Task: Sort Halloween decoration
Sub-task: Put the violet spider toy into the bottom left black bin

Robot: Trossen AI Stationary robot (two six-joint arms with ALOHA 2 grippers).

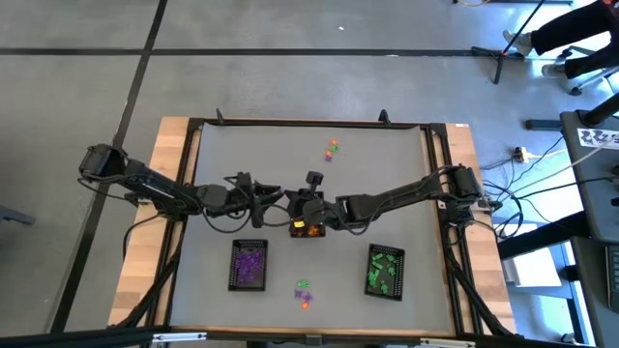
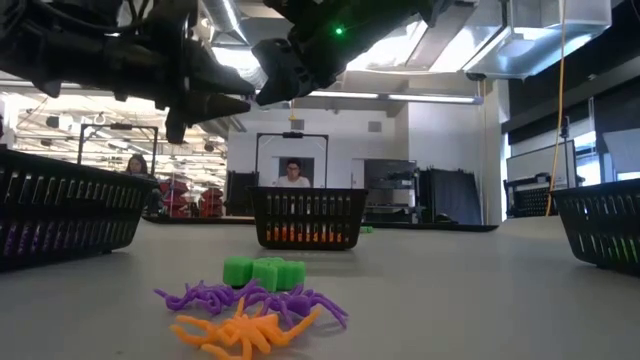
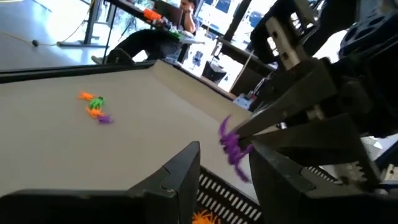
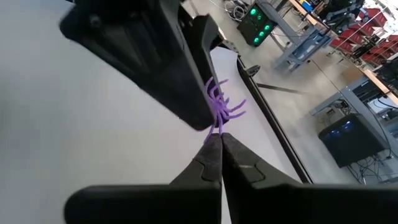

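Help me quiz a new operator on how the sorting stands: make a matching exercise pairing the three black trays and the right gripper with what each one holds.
Column 1:
1. left tray
2. middle tray
3. right tray
4. right gripper

Column 2:
a. green trinkets
b. purple spider, pinched between shut jaws
c. orange trinkets
d. purple trinkets

Pairs: 1-d, 2-c, 3-a, 4-b
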